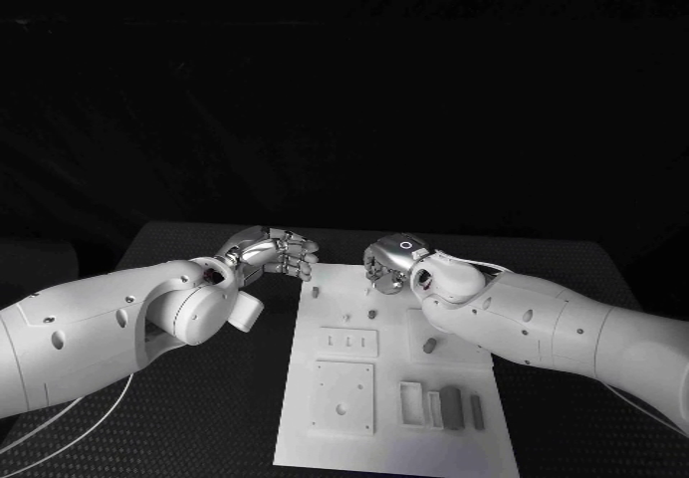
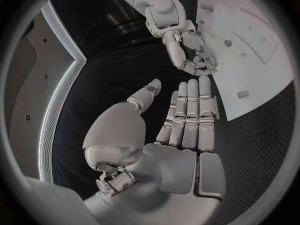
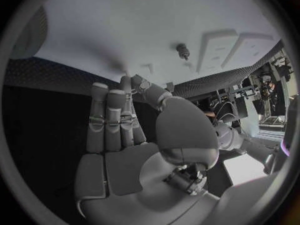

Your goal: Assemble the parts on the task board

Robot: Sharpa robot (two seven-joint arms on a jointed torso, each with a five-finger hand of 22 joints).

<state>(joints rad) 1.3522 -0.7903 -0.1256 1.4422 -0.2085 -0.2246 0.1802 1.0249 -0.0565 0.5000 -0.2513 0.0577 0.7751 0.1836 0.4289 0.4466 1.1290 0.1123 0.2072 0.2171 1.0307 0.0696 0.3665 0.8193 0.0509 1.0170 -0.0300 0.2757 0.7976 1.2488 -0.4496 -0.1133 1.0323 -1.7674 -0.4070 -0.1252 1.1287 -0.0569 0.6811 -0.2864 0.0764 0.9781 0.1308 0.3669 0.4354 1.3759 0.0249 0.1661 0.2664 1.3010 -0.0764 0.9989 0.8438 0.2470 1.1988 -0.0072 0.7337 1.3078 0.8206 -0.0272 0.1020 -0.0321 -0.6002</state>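
Observation:
The white task board lies in the middle of the table, also seen in the wrist views. Several grey parts lie side by side near its near right corner. Small pegs stand on it. My left hand hovers at the board's far left corner, its fingers straight and its thumb apart, holding nothing. My right hand hangs over the board's far edge, fingers pointing down at it. Its thumb lies close to a finger; whether anything is pinched there is unclear.
Two raised square plates sit on the board's left half. Black matting covers the table on both sides of the board. Only the right forearm reaches over the board's side edge.

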